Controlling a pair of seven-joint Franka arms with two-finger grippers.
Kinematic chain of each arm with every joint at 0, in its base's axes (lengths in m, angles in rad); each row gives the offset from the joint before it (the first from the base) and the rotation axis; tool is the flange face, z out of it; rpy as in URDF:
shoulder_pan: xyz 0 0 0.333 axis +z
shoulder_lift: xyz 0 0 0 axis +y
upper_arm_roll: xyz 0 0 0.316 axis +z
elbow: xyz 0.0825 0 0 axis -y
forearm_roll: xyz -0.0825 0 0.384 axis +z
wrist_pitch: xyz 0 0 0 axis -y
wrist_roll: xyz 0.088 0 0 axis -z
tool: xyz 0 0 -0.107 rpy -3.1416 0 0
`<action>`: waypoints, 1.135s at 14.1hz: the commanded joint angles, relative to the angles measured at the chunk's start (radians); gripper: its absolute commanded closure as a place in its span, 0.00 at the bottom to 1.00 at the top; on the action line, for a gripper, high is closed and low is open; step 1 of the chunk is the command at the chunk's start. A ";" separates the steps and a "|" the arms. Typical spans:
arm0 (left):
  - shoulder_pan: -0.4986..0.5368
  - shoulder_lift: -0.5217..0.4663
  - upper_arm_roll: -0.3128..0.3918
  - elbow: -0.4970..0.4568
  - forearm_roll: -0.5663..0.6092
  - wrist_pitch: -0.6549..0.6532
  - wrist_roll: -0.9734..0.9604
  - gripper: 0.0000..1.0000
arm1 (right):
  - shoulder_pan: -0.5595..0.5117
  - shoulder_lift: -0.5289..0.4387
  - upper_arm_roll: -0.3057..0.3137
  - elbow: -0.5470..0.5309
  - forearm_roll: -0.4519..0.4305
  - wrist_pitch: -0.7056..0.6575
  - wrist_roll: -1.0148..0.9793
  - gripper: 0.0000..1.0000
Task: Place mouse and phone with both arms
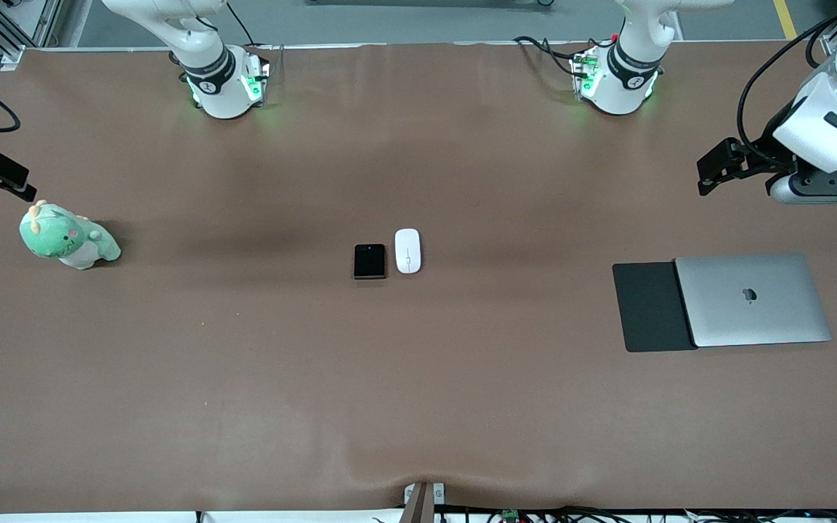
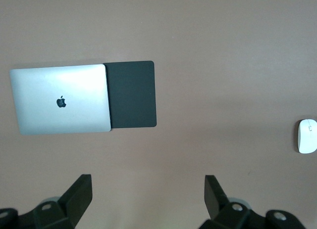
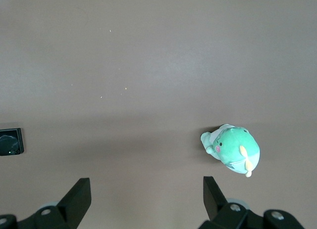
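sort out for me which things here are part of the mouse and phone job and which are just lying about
Part of the job:
- mouse, mid-table
- phone, right beside it
- left gripper, jaws open, over bare table near the laptop
- right gripper, jaws open, above the table near the toy

Lying about:
- laptop
- black mouse pad
- green plush toy

A wide brown table (image 1: 244,378) stands on grey floor (image 1: 418,22) with a yellow line (image 1: 785,18).
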 commanded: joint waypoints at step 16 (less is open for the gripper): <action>-0.075 0.095 -0.108 0.003 0.016 0.040 -0.147 0.00 | -0.003 -0.011 -0.001 -0.004 -0.002 -0.008 0.004 0.00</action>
